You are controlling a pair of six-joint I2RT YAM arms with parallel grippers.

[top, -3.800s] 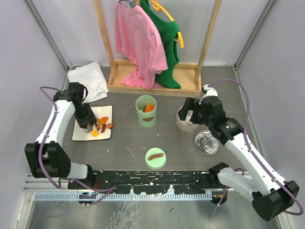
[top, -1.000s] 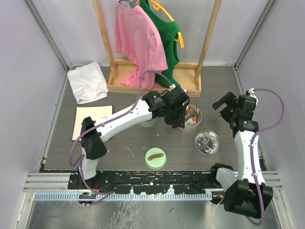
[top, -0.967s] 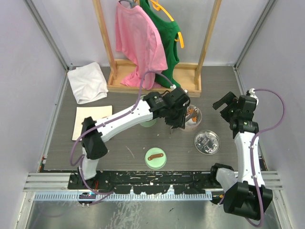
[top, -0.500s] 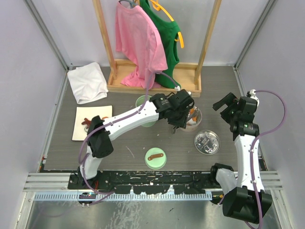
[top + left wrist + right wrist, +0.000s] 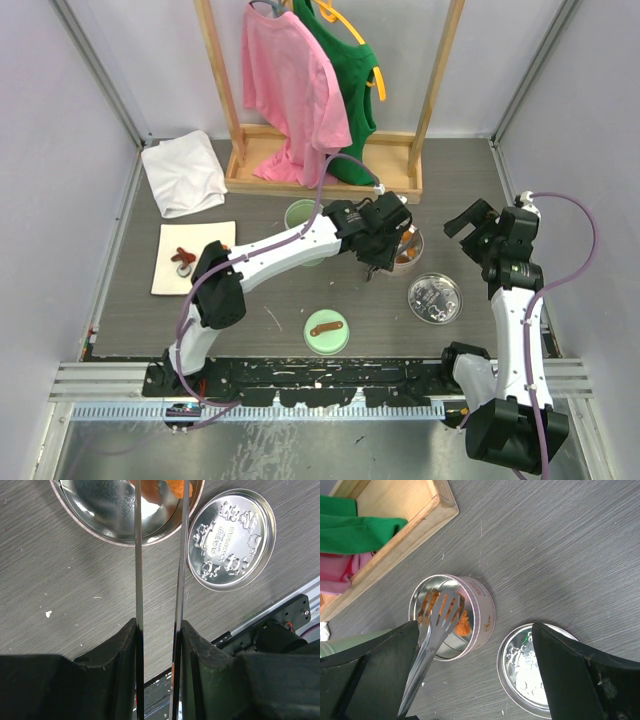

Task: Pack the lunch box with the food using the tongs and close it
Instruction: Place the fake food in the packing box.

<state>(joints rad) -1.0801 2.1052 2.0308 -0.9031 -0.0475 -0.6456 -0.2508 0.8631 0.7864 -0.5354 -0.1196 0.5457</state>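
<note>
A: L gripper (image 5: 159, 642)?
B: Pinching the tongs (image 5: 136, 555). Tips sit over the tin lunch box (image 5: 483, 611), w/ orange food (image 5: 463, 623) inside.
A: R gripper (image 5: 466, 228)?
B: Jaws spread wide, nothing in them, right of the tin.
A: Rest?
B: Lid (image 5: 434, 297) flat just beside tin, robot-side. Few red pcs on white sheet (image 5: 170, 280), well left of tin.

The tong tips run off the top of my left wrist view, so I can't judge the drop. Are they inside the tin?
Observer: Yes. The right wrist view shows the tongs with their tips inside the round tin, over the orange food.
Operator: Any food left to fetch?
Observer: A few red and dark pieces lie on the white board, far left.
Operator: Where is the right claw?
Observer: The right claw is open, raised to the right of the tin, holding nothing.
</note>
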